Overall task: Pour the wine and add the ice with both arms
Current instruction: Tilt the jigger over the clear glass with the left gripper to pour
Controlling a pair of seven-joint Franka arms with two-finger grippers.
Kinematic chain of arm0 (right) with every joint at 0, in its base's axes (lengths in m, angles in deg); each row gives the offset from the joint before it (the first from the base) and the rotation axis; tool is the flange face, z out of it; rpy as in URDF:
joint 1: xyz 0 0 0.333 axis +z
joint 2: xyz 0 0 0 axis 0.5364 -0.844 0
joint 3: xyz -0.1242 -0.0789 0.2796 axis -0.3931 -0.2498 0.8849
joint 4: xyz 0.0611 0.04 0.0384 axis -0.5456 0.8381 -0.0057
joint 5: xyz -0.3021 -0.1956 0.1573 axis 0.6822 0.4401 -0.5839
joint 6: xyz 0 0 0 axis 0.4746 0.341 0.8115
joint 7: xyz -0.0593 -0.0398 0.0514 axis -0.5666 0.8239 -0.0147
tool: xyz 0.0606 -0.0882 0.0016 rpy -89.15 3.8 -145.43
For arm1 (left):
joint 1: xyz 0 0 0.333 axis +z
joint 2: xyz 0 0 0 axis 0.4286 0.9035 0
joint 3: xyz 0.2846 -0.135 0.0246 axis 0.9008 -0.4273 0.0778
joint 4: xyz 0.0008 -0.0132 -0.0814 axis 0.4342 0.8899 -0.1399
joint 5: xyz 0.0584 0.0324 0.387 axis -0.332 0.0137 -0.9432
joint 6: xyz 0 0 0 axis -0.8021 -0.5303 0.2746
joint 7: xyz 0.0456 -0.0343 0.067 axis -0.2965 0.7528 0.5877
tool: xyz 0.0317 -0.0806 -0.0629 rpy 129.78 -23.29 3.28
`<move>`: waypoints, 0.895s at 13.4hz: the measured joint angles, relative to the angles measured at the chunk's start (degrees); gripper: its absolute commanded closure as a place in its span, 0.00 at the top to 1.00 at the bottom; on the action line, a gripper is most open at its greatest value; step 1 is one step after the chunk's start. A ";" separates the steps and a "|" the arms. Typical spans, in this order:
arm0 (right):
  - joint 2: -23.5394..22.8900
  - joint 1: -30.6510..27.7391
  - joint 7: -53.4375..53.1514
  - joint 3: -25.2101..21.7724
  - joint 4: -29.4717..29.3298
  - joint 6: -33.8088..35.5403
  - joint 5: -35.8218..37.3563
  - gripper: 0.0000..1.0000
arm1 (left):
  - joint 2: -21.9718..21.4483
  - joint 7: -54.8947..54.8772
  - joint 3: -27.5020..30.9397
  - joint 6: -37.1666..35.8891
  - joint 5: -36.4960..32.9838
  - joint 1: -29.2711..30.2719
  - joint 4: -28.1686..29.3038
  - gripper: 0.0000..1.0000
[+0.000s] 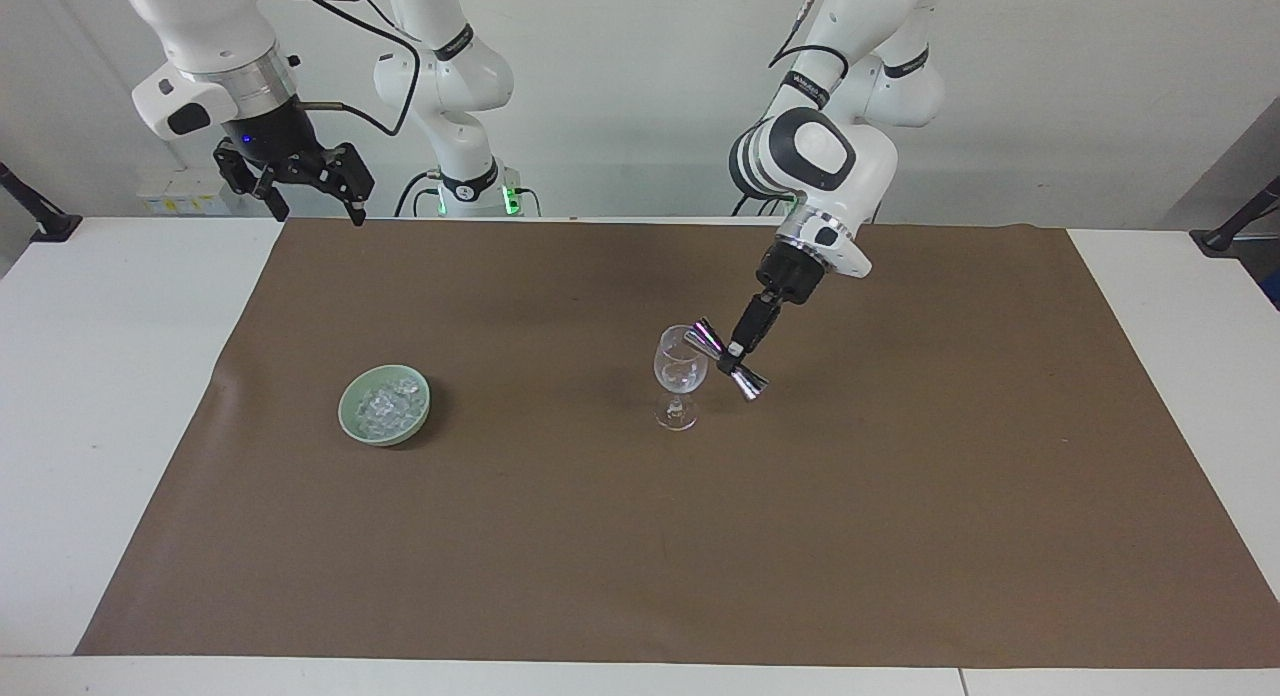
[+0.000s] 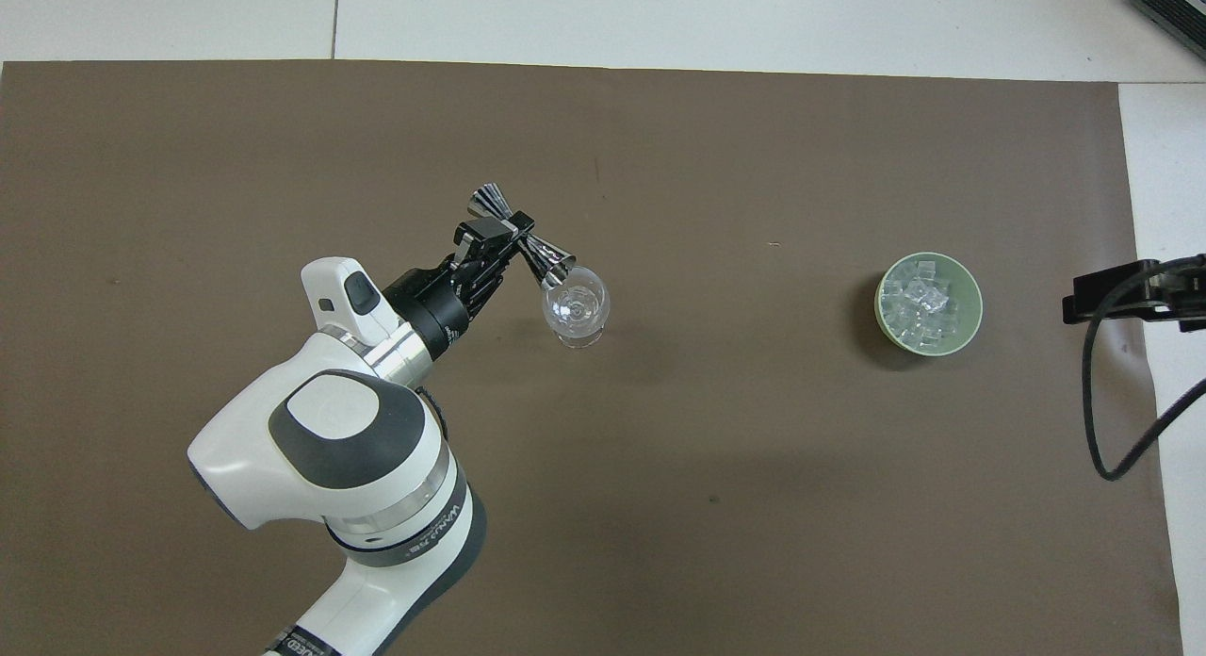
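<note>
Pouring is in hand: the left gripper (image 1: 737, 354), clamped on a tilted steel jigger (image 1: 727, 361), tips it into the wine glass (image 1: 679, 374); next, I judge, the waiting right gripper (image 1: 318, 198), jaws wide, must fetch ice (image 1: 385, 404).

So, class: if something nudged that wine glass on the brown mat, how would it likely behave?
The wine glass stands on a thin stem and small foot, so it probably tips easily. Its clear walls look thin, likely fragile. Smooth glass may also slip in a grip.
</note>
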 measured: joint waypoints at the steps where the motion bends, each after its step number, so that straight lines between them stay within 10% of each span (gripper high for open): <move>1: 0.00 0.00 0.00 0.00 0.00 0.00 0.00 1.00 | 0.00 -0.06 -0.01 0.24 -0.38 -0.09 -0.13 0.00; 12: 0.00 0.00 0.00 0.00 0.00 0.00 0.00 1.00 | 0.00 -0.84 -0.26 1.88 -3.69 -1.42 -1.25 0.00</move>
